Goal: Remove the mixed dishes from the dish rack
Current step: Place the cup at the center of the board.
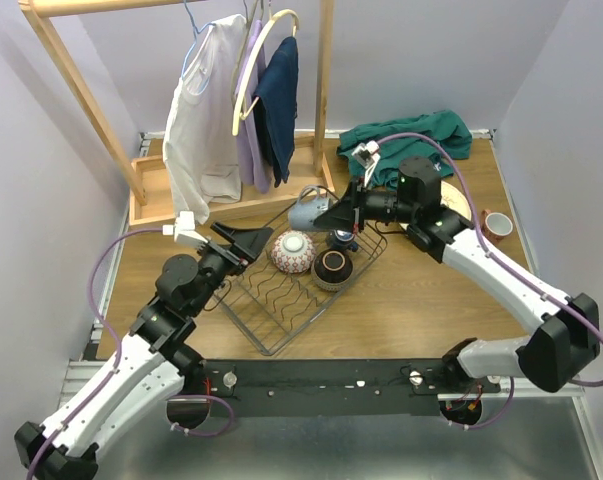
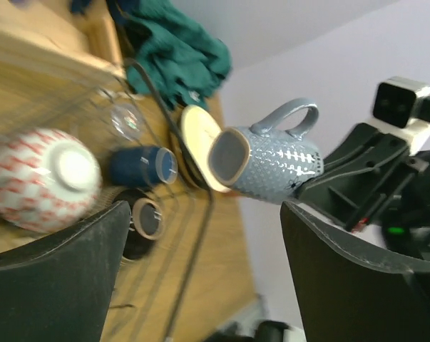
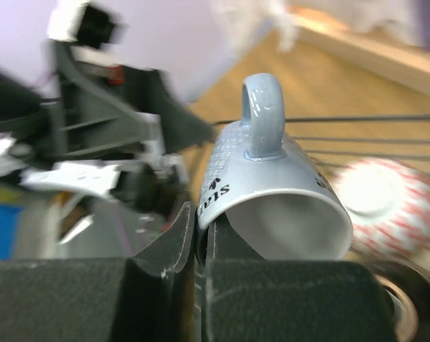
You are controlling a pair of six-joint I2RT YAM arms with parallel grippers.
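My right gripper [image 1: 329, 215] is shut on the rim of a grey mug [image 1: 306, 210], holding it on its side above the far end of the black wire dish rack [image 1: 281, 322]. In the right wrist view one finger sits inside the grey mug [image 3: 272, 189] and one outside, at the right gripper [image 3: 200, 224]. My left gripper [image 1: 253, 240] hangs open over the rack's left side, a short way from the mug, with nothing in the left gripper [image 2: 200, 285]. In the rack lie a red-and-white patterned bowl [image 1: 293, 251], a dark bowl [image 1: 333, 268] and a dark blue cup [image 1: 341, 239].
Cream plates [image 1: 453, 206] lie on the table under my right arm, with a red cup [image 1: 497, 224] to their right. A green cloth [image 1: 406, 140] is at the back. A wooden clothes rack [image 1: 181, 100] with hanging garments stands back left. A clear glass [image 2: 125, 121] shows beyond the bowl.
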